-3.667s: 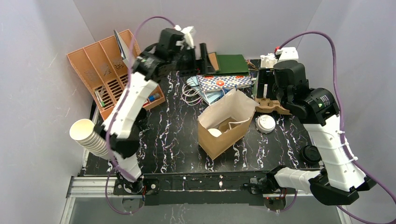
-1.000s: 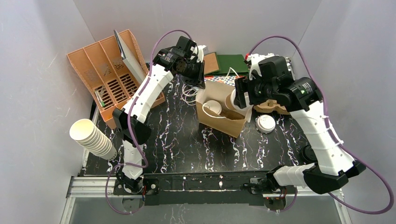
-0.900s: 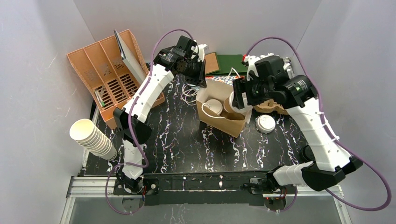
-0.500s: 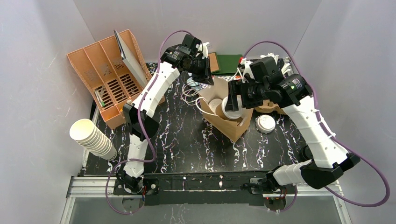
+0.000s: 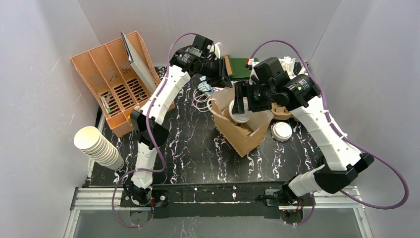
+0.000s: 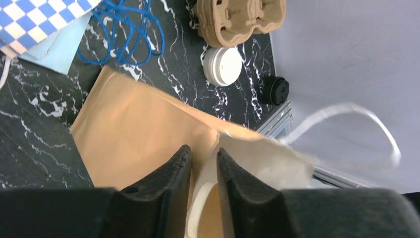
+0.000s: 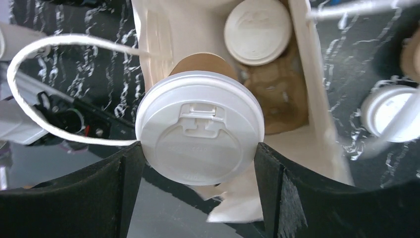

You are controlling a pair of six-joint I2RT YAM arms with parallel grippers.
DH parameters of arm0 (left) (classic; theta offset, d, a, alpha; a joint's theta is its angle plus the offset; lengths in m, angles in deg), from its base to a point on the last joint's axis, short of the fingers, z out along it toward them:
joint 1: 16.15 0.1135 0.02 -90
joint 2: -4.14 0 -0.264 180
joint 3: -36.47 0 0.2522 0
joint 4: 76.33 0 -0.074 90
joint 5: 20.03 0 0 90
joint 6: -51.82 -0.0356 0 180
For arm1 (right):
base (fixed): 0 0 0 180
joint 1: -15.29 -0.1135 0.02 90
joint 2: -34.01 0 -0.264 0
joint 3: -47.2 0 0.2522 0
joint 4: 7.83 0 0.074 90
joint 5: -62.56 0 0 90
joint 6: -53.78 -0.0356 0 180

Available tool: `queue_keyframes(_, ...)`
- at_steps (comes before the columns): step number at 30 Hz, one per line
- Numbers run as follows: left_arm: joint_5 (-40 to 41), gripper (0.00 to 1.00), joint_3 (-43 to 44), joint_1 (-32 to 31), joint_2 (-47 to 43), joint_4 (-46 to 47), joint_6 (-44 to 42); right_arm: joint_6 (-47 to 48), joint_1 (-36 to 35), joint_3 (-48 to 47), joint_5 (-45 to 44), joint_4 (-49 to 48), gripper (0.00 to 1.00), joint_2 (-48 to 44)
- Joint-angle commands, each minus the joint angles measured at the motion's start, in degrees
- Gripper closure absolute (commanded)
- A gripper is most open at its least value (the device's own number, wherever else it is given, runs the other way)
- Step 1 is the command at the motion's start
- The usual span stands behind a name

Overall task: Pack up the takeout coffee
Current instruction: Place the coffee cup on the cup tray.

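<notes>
Lidded cup (image 7: 199, 134) clamped in right gripper (image 7: 199, 151), apparently above bag (image 5: 242, 138).

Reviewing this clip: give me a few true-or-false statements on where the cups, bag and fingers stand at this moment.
1. The right fingers hold a lidded cup over the open mouth of the paper bag. True.
2. The bag is empty. False: a second lidded cup stands inside it.
3. The left fingers straddle the bag's rim. True.
4. The cup stack sits inside the orange organizer. False: it is at the table's left edge, outside the organizer.
5. The held cup has no lid. False: a white lid covers it.
</notes>
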State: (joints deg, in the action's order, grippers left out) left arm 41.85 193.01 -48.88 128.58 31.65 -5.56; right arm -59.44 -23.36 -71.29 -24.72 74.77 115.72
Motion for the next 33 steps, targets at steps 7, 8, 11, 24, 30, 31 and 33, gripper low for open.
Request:
queue_keyframes(7,2.94,0.28,-4.70,1.01,-10.56,8.77,-6.82,3.45,0.07,-3.65,-12.38,4.89,0.64,-1.73)
queue_keyframes(8,3.59,0.26,-5.91,1.20,-11.69,8.29,-7.92,4.06,0.07,-3.64,-12.46,4.90,0.64,-1.74)
queue_keyframes(11,6.17,0.26,-7.78,1.27,-13.36,2.98,-11.81,5.92,0.07,-3.32,-12.33,4.70,0.64,-2.02)
queue_keyframes(24,14.86,0.25,-14.25,-3.64,-13.64,-0.67,-22.11,11.51,0.05,-0.55,-8.55,1.76,0.64,-2.53)
queue_keyframes(30,18.01,0.38,-11.65,-3.65,-10.30,1.01,-25.84,11.93,0.03,0.19,-7.89,1.65,0.65,-2.43)
queue_keyframes(31,17.48,0.44,-12.07,-3.66,-9.99,1.60,-26.87,12.21,0.04,0.72,-7.62,1.58,0.65,-2.50)
queue_keyframes(33,16.22,0.54,-14.29,-3.79,-10.10,3.20,-29.35,12.40,-0.01,1.74,-7.57,1.88,0.65,-2.78)
